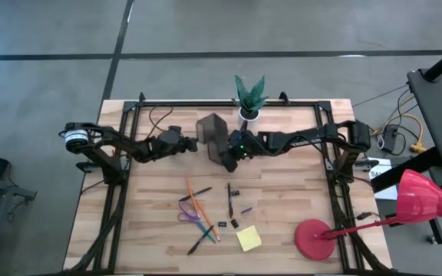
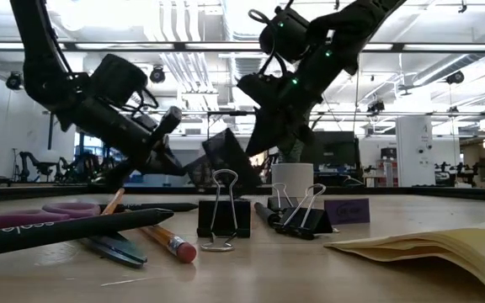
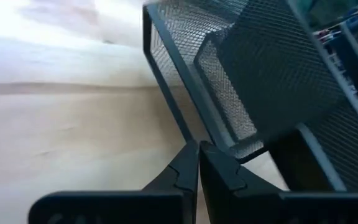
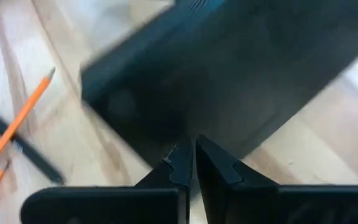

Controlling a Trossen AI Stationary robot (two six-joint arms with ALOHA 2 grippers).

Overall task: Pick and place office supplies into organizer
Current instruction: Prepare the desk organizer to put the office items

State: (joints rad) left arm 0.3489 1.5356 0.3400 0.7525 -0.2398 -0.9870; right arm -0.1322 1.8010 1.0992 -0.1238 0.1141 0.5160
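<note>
Looking like setup's not done: both pinched-shut hands, left hand [image 1: 192, 143] and right hand [image 1: 231, 159], flank the tilted organizer [image 1: 215, 139] at the surface's far middle, which needs righting before supplies go in.

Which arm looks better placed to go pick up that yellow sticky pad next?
Probably the right. The right gripper sits by the organizer, on the same side of the table as the sticky pad; the left gripper is farther from it.
</note>
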